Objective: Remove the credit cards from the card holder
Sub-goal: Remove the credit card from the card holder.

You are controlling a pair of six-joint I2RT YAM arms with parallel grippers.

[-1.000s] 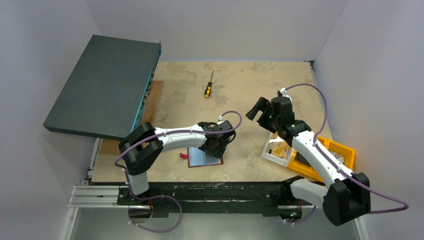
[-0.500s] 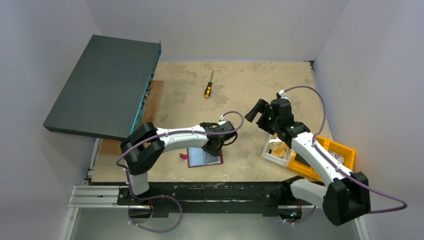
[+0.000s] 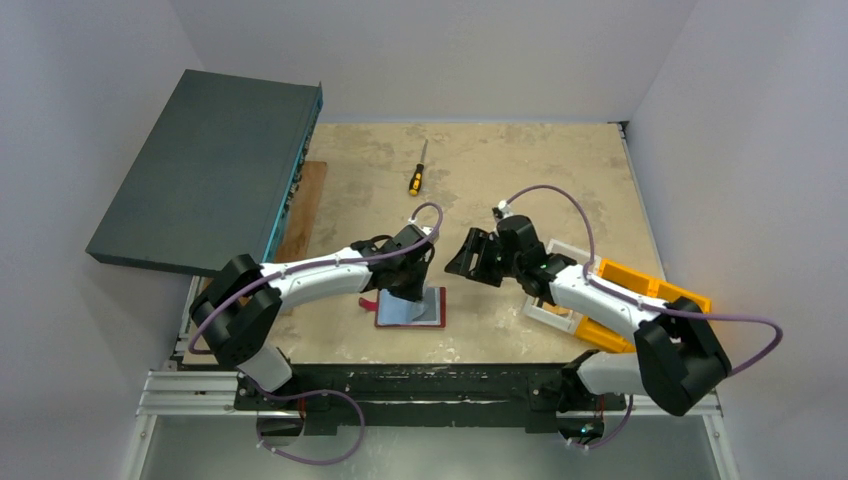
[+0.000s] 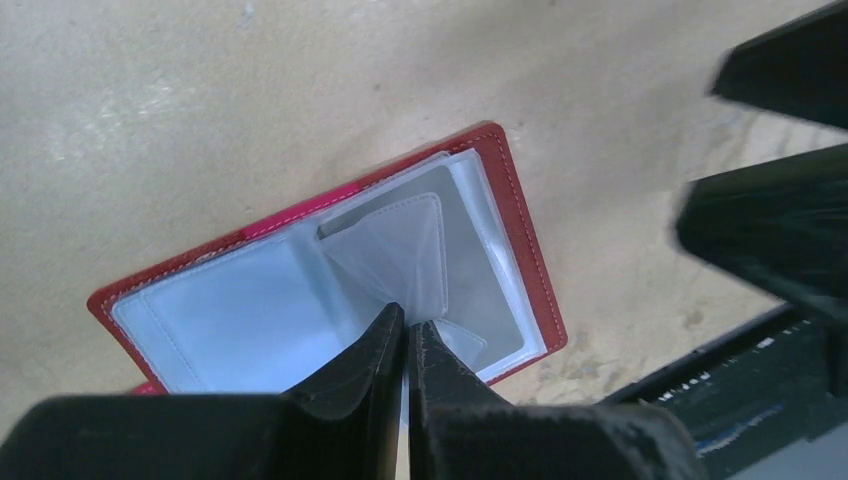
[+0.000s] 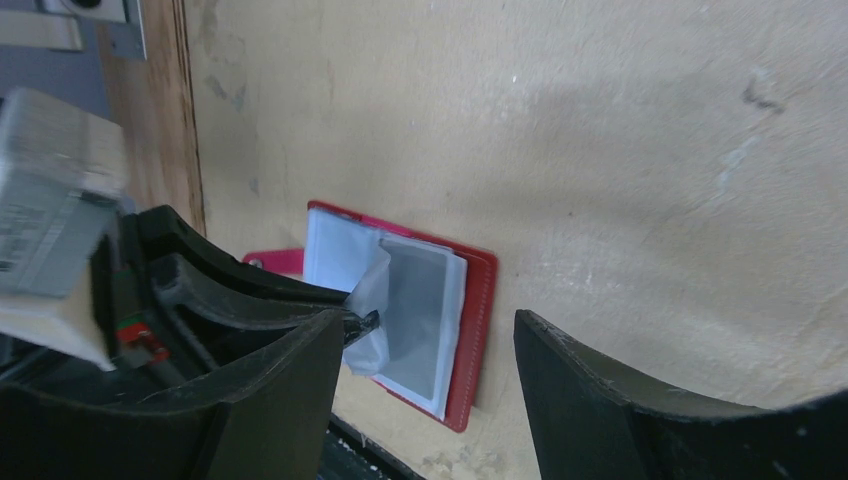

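The dark red card holder (image 3: pixel 437 310) lies open near the table's front edge, its clear pockets facing up. My left gripper (image 4: pixel 405 325) is shut on one clear pocket sleeve (image 4: pixel 400 250) near the fold and lifts it off the page. A grey credit card (image 4: pixel 490 285) shows through the pockets of the right half. In the right wrist view the card holder (image 5: pixel 480 320) lies below and between the fingers of my right gripper (image 5: pixel 428 322), which is open and empty. From above, my right gripper (image 3: pixel 466 258) hovers just right of the holder and my left gripper (image 3: pixel 408 292) is over it.
A yellow-handled screwdriver (image 3: pixel 416 179) lies far back. A large dark flat box (image 3: pixel 205 170) leans at the left over a wooden board (image 3: pixel 305 200). A white bin (image 3: pixel 560 300) and an orange bin (image 3: pixel 650 295) sit at the right under my right arm.
My left gripper closed on the clear sleeve and its arm shifted left. My right arm swung left and down toward the holder, with its jaws narrowing somewhat.
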